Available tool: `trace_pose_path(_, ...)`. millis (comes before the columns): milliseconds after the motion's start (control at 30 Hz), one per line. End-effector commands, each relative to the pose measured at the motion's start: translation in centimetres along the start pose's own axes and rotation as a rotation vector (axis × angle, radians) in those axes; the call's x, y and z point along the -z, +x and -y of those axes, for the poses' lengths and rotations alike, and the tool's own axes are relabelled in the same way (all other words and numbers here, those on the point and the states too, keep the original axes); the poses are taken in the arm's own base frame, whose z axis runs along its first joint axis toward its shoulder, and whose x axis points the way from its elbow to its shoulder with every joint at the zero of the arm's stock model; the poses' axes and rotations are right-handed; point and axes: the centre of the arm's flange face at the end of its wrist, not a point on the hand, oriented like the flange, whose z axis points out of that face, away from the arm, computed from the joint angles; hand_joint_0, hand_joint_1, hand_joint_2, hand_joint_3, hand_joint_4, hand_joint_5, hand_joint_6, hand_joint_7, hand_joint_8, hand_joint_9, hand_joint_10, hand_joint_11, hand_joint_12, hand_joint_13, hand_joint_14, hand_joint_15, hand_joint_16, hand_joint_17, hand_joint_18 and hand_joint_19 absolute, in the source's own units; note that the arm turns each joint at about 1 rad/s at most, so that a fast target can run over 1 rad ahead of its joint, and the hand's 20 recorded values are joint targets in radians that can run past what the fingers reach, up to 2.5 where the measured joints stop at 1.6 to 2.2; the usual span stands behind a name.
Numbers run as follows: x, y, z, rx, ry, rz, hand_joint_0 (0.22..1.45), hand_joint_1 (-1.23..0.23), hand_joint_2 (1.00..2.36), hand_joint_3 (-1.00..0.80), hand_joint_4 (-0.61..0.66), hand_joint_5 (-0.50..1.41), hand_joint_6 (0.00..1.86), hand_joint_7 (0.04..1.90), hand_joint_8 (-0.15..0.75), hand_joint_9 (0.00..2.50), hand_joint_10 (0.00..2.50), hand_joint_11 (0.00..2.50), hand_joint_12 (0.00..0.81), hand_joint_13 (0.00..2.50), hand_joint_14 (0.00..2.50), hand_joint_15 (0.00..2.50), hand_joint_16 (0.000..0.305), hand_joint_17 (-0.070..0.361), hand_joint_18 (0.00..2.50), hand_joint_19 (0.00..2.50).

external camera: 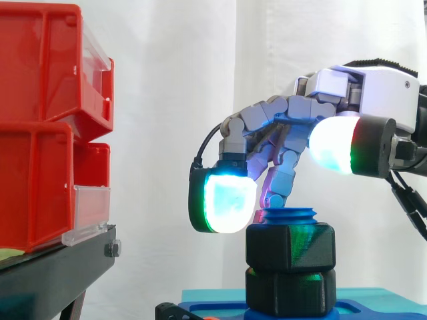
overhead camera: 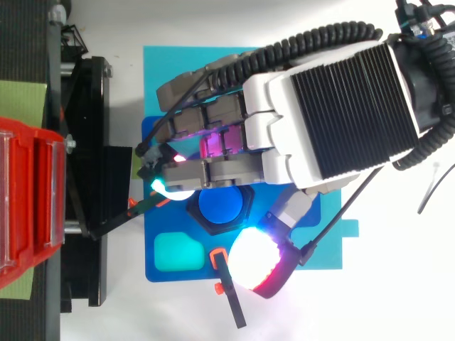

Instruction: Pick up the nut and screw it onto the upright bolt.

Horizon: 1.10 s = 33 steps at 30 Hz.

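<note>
One black nut (external camera: 290, 245) sits low on the blue bolt (external camera: 288, 215) in the side view, down against a second black nut. The hand (external camera: 293, 110) hangs above, fingers loose, holding nothing.

From the top, fingers (overhead camera: 206, 170) reach ten o'clock of the nut and the thumb (overhead camera: 259, 257) sits at five. Little seems left.

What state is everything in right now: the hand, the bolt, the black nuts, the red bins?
Hand: open, hovering above the bolt, holding nothing.
Bolt: upright, blue tip showing.
Upper nut: on the bolt, resting atop the lower nut.
Lower nut: at the bolt's base.
Red bins: stacked, one above the other.
</note>
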Motion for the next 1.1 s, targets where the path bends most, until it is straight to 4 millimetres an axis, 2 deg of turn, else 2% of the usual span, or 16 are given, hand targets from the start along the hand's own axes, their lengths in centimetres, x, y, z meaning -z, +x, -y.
trace_pose_path(0,0.11,0.01,0.14,0.002,0.002,-0.001,0.52,-0.17,1.0,-0.5,0.21,0.0,0.51,1.12,0.23,1.35,0.0,0.09,0.19,0.89,0.0,0.03,0.032,0.072,0.63,0.26)
trace_pose_path(667,0.43,-0.02,0.61,0.0,0.008,-0.002,0.52,-0.18,1.0,-0.5,0.22,-0.01,0.5,1.06,0.23,1.34,0.0,0.09,0.189,0.9,0.0,0.02,0.032,0.073,0.63,0.26)
trace_pose_path(1067,1.09,0.61,0.84,-0.004,0.015,-0.015,0.53,-0.2,1.0,-0.5,0.21,0.01,0.5,1.11,0.226,1.34,0.0,0.08,0.188,0.9,0.0,0.03,0.032,0.072,0.63,0.26)
